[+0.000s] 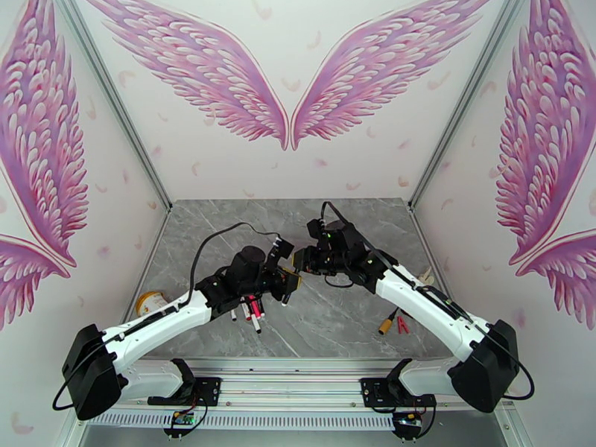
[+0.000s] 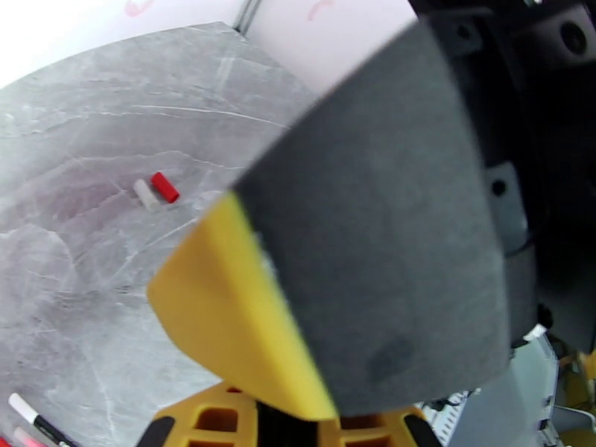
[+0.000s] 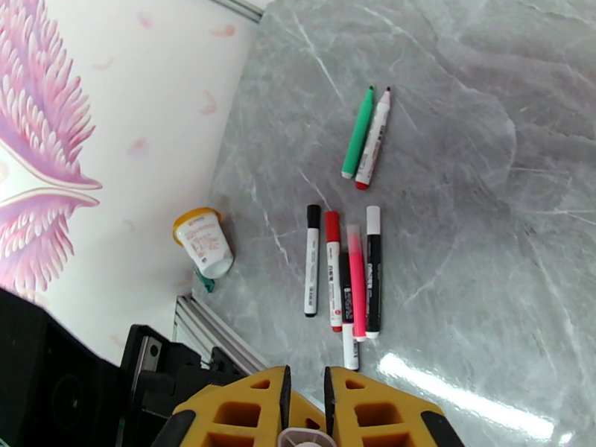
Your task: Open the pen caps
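Because the two hands meet in mid-air, a skewed or sudden pull could fling a cap across the tabletop (image 1: 357,225) or let the held pen (image 3: 305,438) slip. The right hand (image 3: 305,396) has its fingers nearly together, clamped on that pale round end, which I take to be a pen. Whether the left hand (image 1: 289,281) is apart or together I cannot tell. Measured from the pens (image 3: 343,277) lying flat, both hands hang above and farther back, and a loose red cap (image 2: 165,187) lies well apart.

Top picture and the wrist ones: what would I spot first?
Giant pink wings painted across the walls grab you first. Below them, the left arm and right arm meet over the middle of the grey marble table. In the right wrist view, a row of pens lies side by side, a green pen apart.
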